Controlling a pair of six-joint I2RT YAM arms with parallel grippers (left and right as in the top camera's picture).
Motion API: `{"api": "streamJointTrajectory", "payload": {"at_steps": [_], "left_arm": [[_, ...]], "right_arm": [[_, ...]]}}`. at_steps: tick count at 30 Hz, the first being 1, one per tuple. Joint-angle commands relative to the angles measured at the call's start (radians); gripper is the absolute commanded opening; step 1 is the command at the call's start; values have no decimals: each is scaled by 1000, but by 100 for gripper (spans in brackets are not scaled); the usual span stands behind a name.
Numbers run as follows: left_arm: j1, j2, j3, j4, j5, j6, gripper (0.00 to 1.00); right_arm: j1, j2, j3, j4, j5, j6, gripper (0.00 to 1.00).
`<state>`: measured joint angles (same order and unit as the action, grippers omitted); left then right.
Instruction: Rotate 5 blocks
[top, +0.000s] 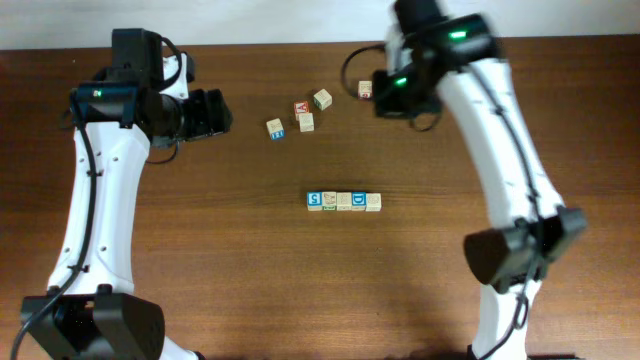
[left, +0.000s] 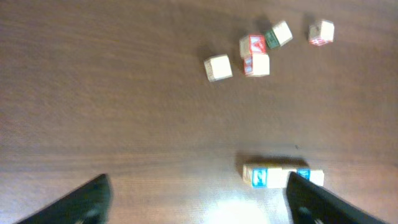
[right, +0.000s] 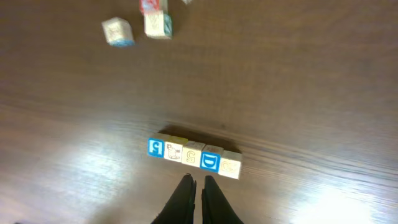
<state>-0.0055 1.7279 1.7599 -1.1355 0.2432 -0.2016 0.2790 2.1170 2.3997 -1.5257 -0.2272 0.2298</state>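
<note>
Five pale wooden blocks (top: 344, 201) lie in a tight row at the table's middle, with blue faces on the first and fourth cubes. In the right wrist view the row of blocks (right: 194, 155) sits just beyond my right gripper (right: 198, 182), which is shut and empty, not touching them. My left gripper (left: 199, 205) is open wide with bare table between its fingers. Its right finger (left: 317, 202) hides a little of the row of blocks (left: 273, 176). From overhead the left gripper (top: 215, 112) hangs far left of the row. The right gripper (top: 383, 100) is at the back right.
Several loose cubes lie behind the row: a tan one (top: 275, 128), a red-printed pair (top: 303, 115), a green-printed one (top: 322, 99) and one (top: 365, 90) beside the right wrist. The table's far edge runs along the top of the overhead view.
</note>
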Motion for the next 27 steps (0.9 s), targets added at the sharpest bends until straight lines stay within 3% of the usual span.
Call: {"api": "streamJointTrajectory", "payload": {"at_steps": [1, 3, 5, 12, 16, 22, 26, 27], "left_arm": [[-33, 7, -6, -32, 56, 16, 48], [-54, 7, -21, -32, 56, 16, 37], [-74, 7, -37, -21, 56, 16, 33], [-115, 7, -60, -30, 56, 16, 31], [-116, 7, -61, -37, 57, 16, 32], [-145, 8, -106, -29, 57, 16, 31], [-179, 9, -196, 20, 58, -18, 18], [-190, 9, -237, 51, 64, -42, 7]], "right_arm": [[-45, -39, 27, -89, -86, -112, 4], [-67, -39, 21, -121, -109, -125, 4], [-73, -39, 5, -125, -146, -166, 4], [-73, -65, -33, -173, -200, -273, 4], [-95, -119, -203, -149, -242, -306, 4], [-192, -251, -545, 46, -279, -308, 4], [-256, -263, -682, 126, -308, -308, 4], [-269, -263, -736, 165, -322, -308, 4]]}}
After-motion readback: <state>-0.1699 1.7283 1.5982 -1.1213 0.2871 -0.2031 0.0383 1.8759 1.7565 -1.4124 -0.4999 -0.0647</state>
